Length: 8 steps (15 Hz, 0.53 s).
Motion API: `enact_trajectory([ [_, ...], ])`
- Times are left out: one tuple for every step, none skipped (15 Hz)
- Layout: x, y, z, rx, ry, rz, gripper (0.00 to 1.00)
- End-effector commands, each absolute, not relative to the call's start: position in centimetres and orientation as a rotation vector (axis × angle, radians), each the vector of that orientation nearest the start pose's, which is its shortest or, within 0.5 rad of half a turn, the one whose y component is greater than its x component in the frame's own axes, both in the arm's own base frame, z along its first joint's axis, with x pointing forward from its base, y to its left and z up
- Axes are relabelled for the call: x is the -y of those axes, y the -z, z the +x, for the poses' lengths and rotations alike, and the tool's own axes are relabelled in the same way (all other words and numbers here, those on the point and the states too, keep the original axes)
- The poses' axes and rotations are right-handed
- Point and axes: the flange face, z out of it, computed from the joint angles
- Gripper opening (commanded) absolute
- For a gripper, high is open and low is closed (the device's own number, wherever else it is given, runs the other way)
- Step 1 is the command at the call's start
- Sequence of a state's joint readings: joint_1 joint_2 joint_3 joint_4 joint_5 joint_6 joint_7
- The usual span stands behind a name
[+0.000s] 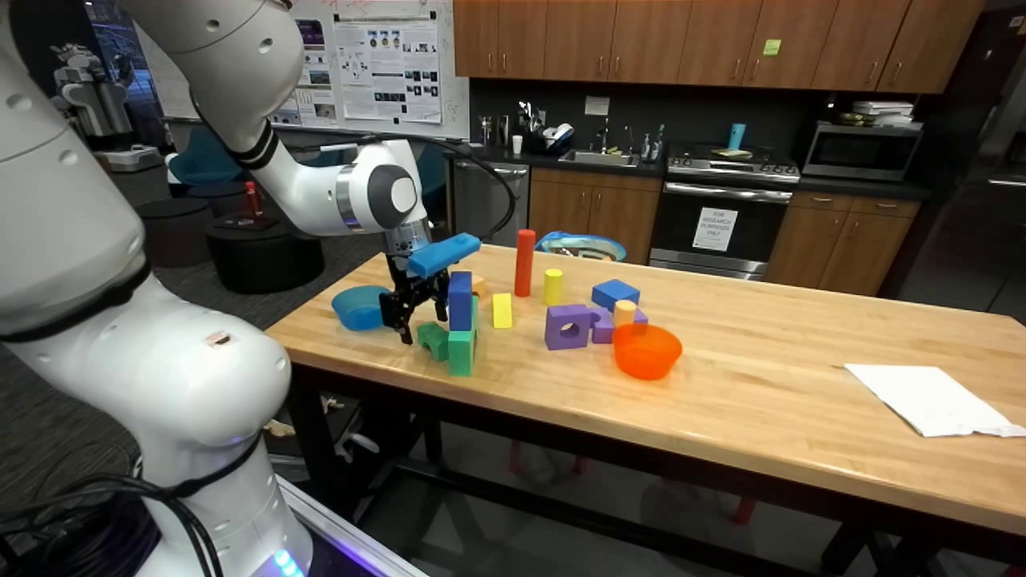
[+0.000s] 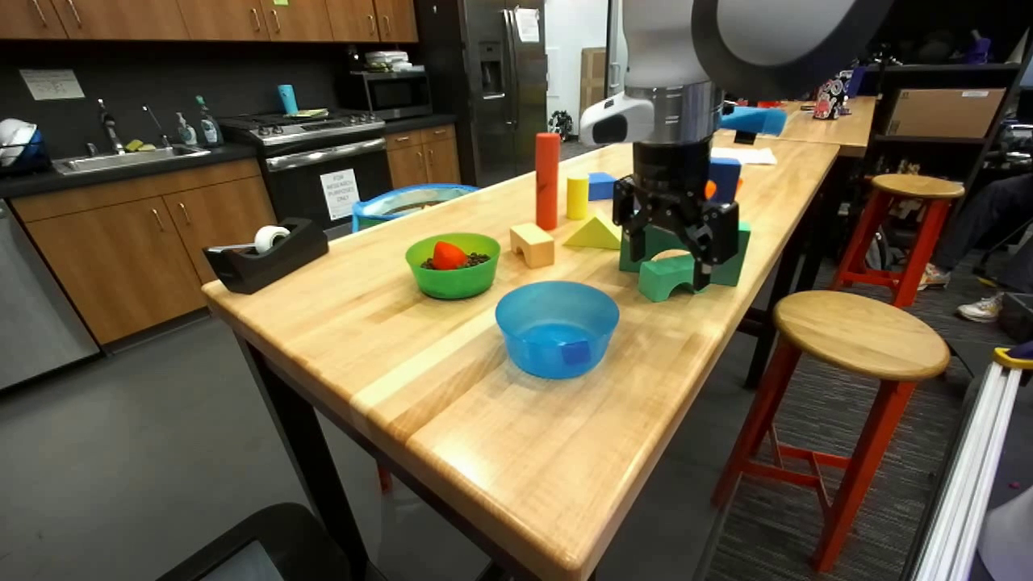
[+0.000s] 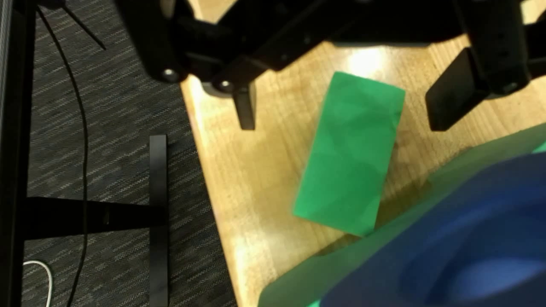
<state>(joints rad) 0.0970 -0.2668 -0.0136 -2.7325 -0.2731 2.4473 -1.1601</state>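
My gripper (image 3: 343,128) stands open with nothing held, low over the table by a green arch block (image 3: 349,157). In the wrist view one finger is on each side of this block, with bare wood showing between each finger and the block. The same green arch (image 1: 434,340) lies flat in both exterior views, below the gripper (image 2: 669,269). Close beside it a dark blue block (image 1: 460,300) stands on green blocks (image 1: 461,354). That stack crowds the lower right of the wrist view, its blue top (image 3: 460,247) large and blurred.
A blue bowl (image 2: 557,335) and a green bowl (image 2: 453,280) sit near the table end. A red cylinder (image 1: 524,263), yellow cylinder (image 1: 553,287), yellow triangle (image 2: 595,234) and beige arch (image 2: 533,244) stand behind. Purple blocks (image 1: 566,327) and an orange bowl (image 1: 646,353) lie farther along.
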Motion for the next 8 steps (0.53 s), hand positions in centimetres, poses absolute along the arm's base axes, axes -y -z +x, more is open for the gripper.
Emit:
enact_trajectory([
  [-3.36,-30.26,39.05,2.181,-0.161,-2.469,1.00],
  [-3.38,-30.24,39.07,2.180,-0.160,-2.470,1.00],
  [-3.40,-30.24,39.09,2.178,-0.160,-2.473,1.00],
  [-3.41,-30.27,39.11,2.176,-0.160,-2.474,1.00],
  [-3.40,-30.29,39.12,2.174,-0.159,-2.475,1.00],
  [-3.40,-30.31,39.16,2.173,-0.158,-2.477,1.00],
  [-3.42,-30.33,39.17,2.172,-0.158,-2.477,1.00],
  [-3.44,-30.34,39.20,2.173,-0.159,-2.477,1.00],
])
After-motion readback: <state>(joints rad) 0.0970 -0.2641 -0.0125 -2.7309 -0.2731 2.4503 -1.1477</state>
